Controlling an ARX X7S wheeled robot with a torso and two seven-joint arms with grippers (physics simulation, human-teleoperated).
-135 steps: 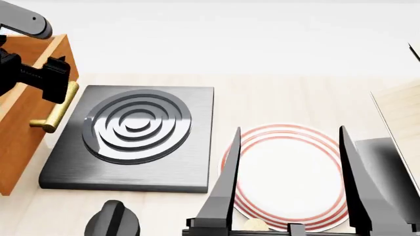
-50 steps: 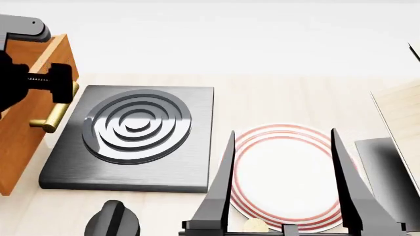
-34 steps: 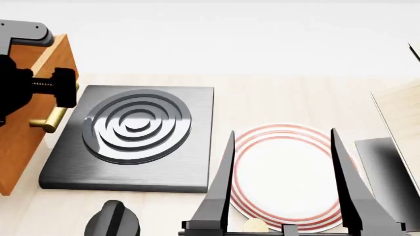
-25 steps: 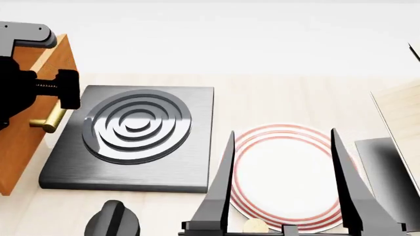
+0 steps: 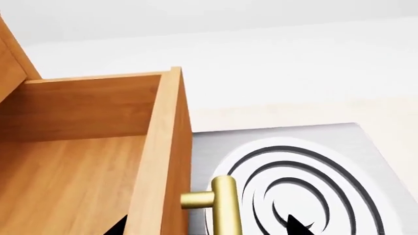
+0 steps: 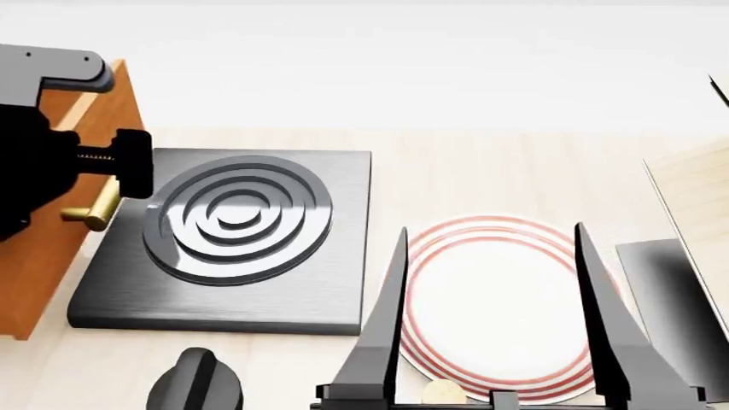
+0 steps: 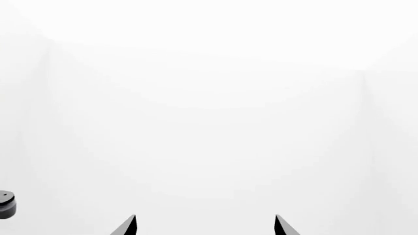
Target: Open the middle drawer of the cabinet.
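Wooden middle drawer [image 5: 85, 161] stands open (left pincer [image 5: 205, 227] straddling handle [image 5: 222, 208]).

You have no readable text, label, brand, number or sign anywhere in these views: the wooden drawer [image 5: 78, 161], its brass handle [image 5: 224, 205], the stove plate [image 6: 234, 239] and the red-ringed plate [image 6: 496, 303] all show plain surfaces with no lettering
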